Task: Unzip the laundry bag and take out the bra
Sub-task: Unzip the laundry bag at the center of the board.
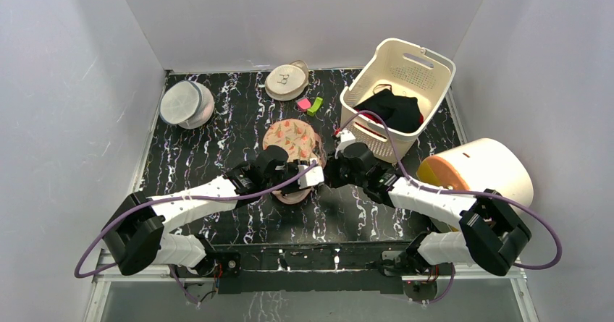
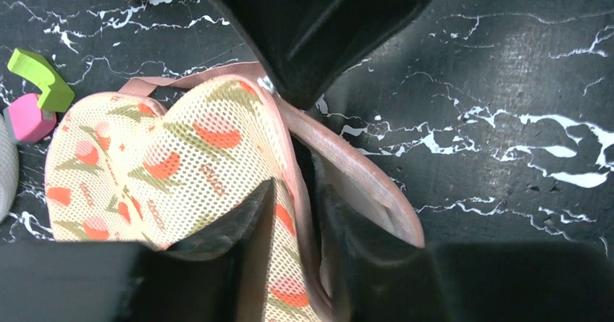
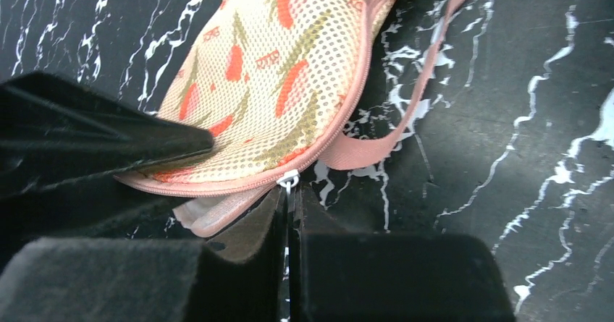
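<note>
The laundry bag [image 1: 292, 140], beige-pink mesh with red-and-green prints and pink trim, lies mid-table. My left gripper [image 1: 310, 178] is at its near edge; in the left wrist view it [image 2: 308, 217] is slightly open around the bag's [image 2: 159, 163] trim. My right gripper [image 1: 334, 168] meets it from the right; in the right wrist view it [image 3: 289, 206] is shut on the white zipper pull [image 3: 288, 180] at the bag's [image 3: 275, 69] pink seam. The seam gapes a little, showing pale lining [image 3: 210, 213]. The pink loop [image 3: 405, 130] lies on the table. The bra is hidden.
A white basket [image 1: 434, 61] holding black clothes [image 1: 394, 111] stands at the back right. A white drum with an orange inside [image 1: 481, 174] lies at the right. A round grey-white domed pouch [image 1: 186, 103], a round beige disc pouch [image 1: 287, 80] and pink and green clips [image 1: 309, 105] lie behind the bag.
</note>
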You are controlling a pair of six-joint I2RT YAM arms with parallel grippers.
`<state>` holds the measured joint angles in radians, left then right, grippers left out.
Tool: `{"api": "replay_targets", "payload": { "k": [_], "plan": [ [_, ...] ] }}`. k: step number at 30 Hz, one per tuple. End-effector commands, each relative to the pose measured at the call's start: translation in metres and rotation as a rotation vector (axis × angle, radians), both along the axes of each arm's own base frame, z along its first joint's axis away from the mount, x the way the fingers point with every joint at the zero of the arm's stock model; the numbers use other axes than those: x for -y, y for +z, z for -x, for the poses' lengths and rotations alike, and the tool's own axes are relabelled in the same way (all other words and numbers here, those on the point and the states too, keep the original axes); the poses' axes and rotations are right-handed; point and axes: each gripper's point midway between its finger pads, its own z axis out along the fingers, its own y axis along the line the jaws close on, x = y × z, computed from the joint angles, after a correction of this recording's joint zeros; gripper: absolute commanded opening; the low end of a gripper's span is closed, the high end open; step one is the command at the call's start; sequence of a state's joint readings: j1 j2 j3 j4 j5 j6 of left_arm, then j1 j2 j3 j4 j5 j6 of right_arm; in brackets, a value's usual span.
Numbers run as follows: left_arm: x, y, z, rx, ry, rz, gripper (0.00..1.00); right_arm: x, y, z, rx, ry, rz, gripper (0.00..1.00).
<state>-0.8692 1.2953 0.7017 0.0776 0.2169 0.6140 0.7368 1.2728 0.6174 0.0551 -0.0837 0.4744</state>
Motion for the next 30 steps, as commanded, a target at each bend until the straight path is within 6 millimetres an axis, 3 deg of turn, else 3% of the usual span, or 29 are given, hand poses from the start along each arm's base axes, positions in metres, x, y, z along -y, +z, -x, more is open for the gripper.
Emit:
{"api": "replay_targets", "payload": {
  "k": [1,3,5,11,18,27,30],
  "plan": [
    [0.007,0.019,0.006,0.012,-0.037,0.053,0.38,-0.033,0.034,0.002,0.065,0.054,-0.111,0.0],
    [0.009,0.019,0.01,-0.002,-0.056,0.058,0.48,-0.04,0.037,0.006,0.073,0.059,-0.124,0.0],
    [0.011,0.021,0.014,-0.014,-0.074,0.067,0.53,-0.047,0.04,0.01,0.08,0.07,-0.134,0.0],
    [0.015,0.031,0.031,-0.038,-0.146,0.115,0.59,-0.053,0.043,0.01,0.089,0.063,-0.131,0.0],
    [0.014,0.03,0.035,-0.053,-0.146,0.122,0.62,-0.049,0.043,0.008,0.094,0.047,-0.123,0.0],
    [-0.005,0.004,0.006,0.002,0.002,-0.033,0.62,-0.049,0.053,0.01,0.109,0.049,-0.144,0.0],
    [-0.008,0.003,0.002,0.011,0.02,-0.05,0.58,-0.049,0.052,0.01,0.107,0.052,-0.136,0.0]
  ]
}}
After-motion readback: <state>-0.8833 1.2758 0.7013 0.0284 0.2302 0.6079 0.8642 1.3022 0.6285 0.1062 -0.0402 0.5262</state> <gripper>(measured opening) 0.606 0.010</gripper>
